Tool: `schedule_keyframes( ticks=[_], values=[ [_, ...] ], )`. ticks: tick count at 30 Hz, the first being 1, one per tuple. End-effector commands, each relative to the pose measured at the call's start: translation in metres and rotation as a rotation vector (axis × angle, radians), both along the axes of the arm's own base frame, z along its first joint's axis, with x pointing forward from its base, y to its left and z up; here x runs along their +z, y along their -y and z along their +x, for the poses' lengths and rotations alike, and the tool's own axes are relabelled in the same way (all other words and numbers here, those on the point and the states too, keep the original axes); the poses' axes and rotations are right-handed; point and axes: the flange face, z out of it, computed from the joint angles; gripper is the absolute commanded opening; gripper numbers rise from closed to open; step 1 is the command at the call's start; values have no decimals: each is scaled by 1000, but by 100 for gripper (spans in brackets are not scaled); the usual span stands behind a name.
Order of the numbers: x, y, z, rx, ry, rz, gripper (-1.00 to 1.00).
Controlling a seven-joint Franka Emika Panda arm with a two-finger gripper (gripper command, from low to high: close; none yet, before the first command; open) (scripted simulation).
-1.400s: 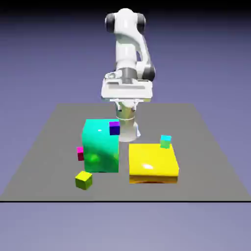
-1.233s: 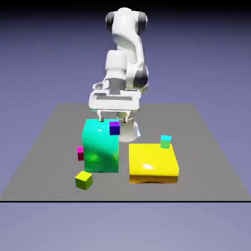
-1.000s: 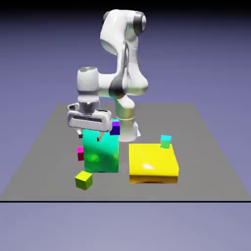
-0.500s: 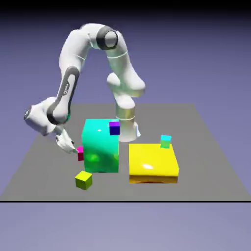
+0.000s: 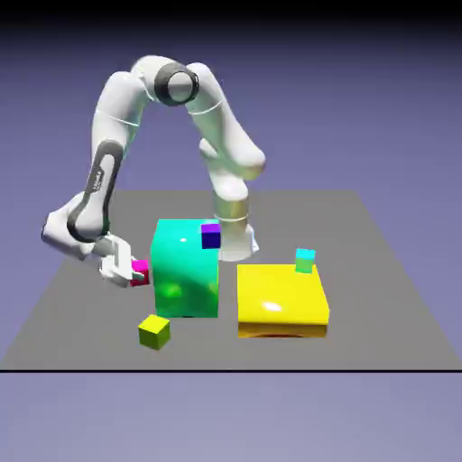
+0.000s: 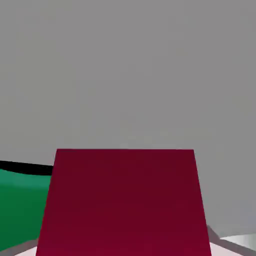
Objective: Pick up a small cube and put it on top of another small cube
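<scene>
The small cube (image 5: 141,270), tiny and magenta-pink, sits between the fingers of my gripper (image 5: 135,272), just left of the big teal block (image 5: 186,268) in the exterior view. The gripper is shut on it, and the cube looks slightly raised off the grey table (image 5: 81,307). In the hand view the small cube (image 6: 125,202) fills the lower middle and hides the finger tips, with a strip of the teal block (image 6: 20,207) at the left. The arm bends down from above toward the exterior view's left.
A small purple cube (image 5: 210,235) rests on the teal block's top. A small olive-yellow cube (image 5: 154,331) lies in front of that block. A big flat yellow block (image 5: 281,300) carries a small teal-green cube (image 5: 305,260) on its far right corner.
The arm swung down to the exterior view's left, the gripper shut on the magenta-pink cube, and the cube has shifted slightly up and left.
</scene>
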Motion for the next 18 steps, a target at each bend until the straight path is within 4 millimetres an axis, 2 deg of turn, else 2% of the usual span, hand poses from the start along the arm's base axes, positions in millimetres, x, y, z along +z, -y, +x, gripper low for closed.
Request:
schedule_keyframes(
  ticks=[1,7,14,18],
  values=[
    [-1,2,4,75,21,-6,-100],
    [-6,12,33,521,144,-12,-100],
    [-7,23,76,1044,254,35,-100],
    [14,-11,133,1432,292,94,-100]
  ],
)
